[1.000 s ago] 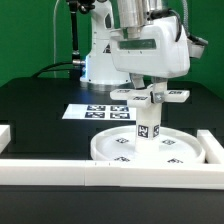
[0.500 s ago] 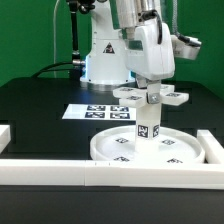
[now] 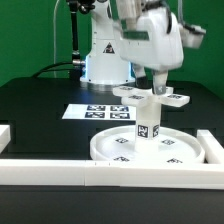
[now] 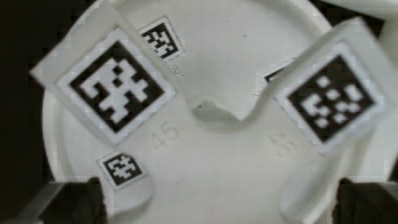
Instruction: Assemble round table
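Observation:
The large white rimmed disc (image 3: 186,152) lies flat by the front wall. The short tagged leg (image 3: 147,128) stands upright at its middle. The cross-shaped foot (image 3: 178,98) sits on top of the leg. My gripper (image 3: 156,90) reaches down above the foot's centre and is open. In the wrist view the foot (image 4: 231,95) fills the frame, with two large tags on its arms. The dark fingers (image 4: 71,205) sit at either side of its hub, around my gripper (image 4: 217,205). The disc (image 4: 214,25) shows behind the foot.
The marker board (image 3: 95,111) lies flat behind the disc. A long white border wall (image 3: 60,172) runs along the front, with short walls at the exterior view's left (image 3: 5,133) and right (image 3: 212,145). The arm's base (image 3: 100,60) stands at the back.
My gripper has turned about its vertical axis on top of the foot, and the foot's arms have swung round a little with it. The disc and leg stay in place.

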`<state>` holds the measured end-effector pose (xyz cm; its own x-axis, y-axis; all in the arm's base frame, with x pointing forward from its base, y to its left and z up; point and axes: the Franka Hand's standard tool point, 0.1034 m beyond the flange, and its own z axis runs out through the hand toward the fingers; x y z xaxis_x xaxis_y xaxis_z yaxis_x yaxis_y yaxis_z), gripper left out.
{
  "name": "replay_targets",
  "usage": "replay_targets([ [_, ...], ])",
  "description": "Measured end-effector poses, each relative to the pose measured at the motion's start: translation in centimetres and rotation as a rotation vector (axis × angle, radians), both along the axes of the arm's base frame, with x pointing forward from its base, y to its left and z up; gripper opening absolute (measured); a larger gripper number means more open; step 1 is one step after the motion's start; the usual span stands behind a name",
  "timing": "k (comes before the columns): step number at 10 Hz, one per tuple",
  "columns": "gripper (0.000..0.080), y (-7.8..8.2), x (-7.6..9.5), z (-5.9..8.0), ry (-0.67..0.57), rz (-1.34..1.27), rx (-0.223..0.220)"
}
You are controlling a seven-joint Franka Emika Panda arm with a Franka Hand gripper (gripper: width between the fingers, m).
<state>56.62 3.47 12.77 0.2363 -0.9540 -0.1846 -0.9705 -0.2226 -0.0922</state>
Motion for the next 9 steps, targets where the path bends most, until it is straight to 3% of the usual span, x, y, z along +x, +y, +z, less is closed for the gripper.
replay_targets([
  [1, 0.0647, 0.1, 0.0, 0.5, -0.001, 0.003, 0.003],
  [4, 0.0649, 0.2, -0.1, 0.0, -0.012, 0.097, -0.007],
  [9, 0.0649, 1.5, -0.5, -0.3, -0.090, 0.707, -0.040],
])
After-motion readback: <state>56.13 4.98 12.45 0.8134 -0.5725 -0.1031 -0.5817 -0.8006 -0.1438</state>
